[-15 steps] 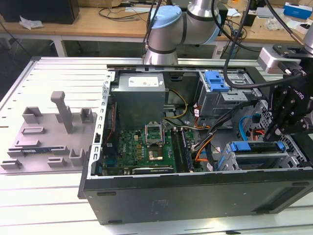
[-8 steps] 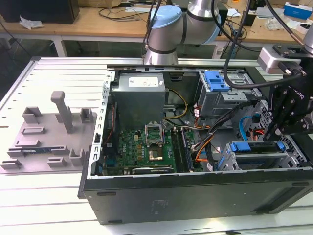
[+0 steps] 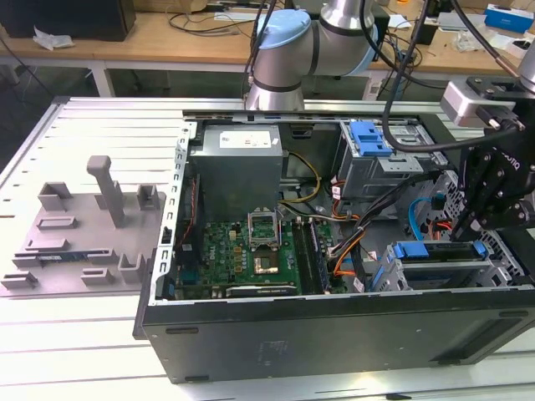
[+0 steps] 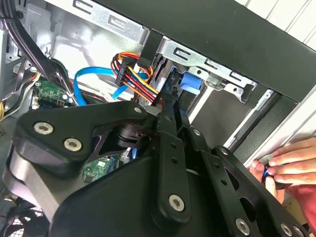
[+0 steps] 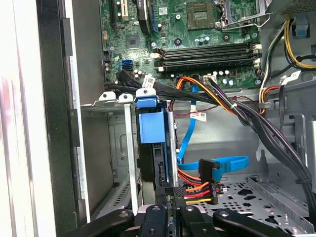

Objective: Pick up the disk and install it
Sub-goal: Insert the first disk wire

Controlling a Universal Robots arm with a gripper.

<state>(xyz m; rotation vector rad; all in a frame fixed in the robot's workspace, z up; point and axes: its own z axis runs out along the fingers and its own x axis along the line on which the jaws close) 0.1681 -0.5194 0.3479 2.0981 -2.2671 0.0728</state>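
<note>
Blue-bracketed silver metal: the disk (image 3: 436, 251), standing on edge in the drive cage (image 3: 401, 280) at about 4 o'clock of the open computer case (image 3: 334, 330) in the exterior view.

Gripper (image 3: 470, 227): at the disk's upper edge. In the first wrist view it meets the disk (image 5: 150, 126) edge-on. The pincer is nearly closed, most likely on the disk.

Handling, by judgement: rigid, moderately heavy, shock-sensitive; smooth metal faces may slip. Best held across the bracket's long sides, clear of the cable bundle (image 5: 197, 190) beside it.
</note>
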